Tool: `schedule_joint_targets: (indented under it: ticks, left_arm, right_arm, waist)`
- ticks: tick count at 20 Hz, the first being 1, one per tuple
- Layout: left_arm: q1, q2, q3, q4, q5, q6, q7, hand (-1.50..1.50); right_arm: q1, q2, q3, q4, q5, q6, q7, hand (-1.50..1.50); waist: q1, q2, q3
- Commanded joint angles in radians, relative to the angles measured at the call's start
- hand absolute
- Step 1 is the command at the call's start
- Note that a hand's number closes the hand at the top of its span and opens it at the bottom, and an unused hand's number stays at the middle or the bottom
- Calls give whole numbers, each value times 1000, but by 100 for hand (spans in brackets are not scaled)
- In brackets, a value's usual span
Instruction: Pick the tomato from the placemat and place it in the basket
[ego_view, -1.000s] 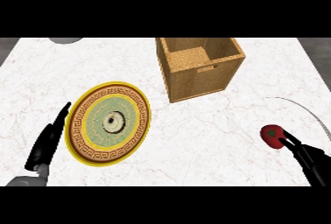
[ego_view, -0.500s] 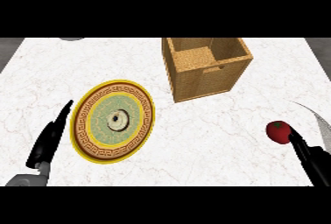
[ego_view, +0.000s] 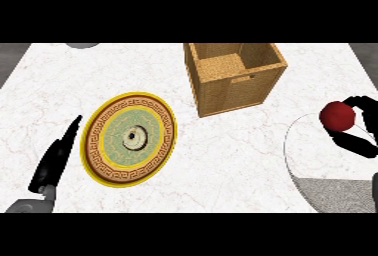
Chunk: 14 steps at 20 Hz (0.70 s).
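The red tomato (ego_view: 338, 115) is at the far right, held in my right hand (ego_view: 359, 140), whose black fingers curl round it from the right and below. Under it lies the round white and grey placemat (ego_view: 325, 170), partly cut off by the view's right edge. The open wicker basket (ego_view: 235, 76) stands at the upper middle of the marble counter, to the upper left of the tomato. My left hand (ego_view: 55, 160) rests open at the lower left, fingers straight and pointing up.
A yellow plate (ego_view: 130, 138) with a brown and green pattern lies left of centre, next to my left hand. A grey round object (ego_view: 83, 45) peeks in at the upper left edge.
The tomato and my right hand have shifted right and upward in the view, and the fingers now wrap the tomato. The placemat has come further into view. The left hand stays put.
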<state>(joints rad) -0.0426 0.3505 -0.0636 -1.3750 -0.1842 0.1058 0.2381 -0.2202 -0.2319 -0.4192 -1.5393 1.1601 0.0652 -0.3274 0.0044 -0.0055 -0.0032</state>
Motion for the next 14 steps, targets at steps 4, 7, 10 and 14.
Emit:
schedule_joint_targets:
  ticks: [4,7,10,14]
  left_arm:
    - [56,-9,19,-5,8,2,-28,0]
    - [29,3,27,-45,5,-13,29,0]
    - [84,4,6,-102,1,-33,45,0]
    - [25,-27,21,-36,-9,-7,31,0]
  right_arm:
    - [-196,-72,-22,-331,-99,349,251,150]
    - [-296,-119,-46,-365,-181,498,326,150]
    - [-383,-100,-74,-377,-283,597,403,150]
    - [-506,-38,-67,-437,-389,752,584,150]
  waist:
    - [-9,-2,1]
    - [-5,0,2]
    - [2,-1,3]
    - [-7,-1,2]
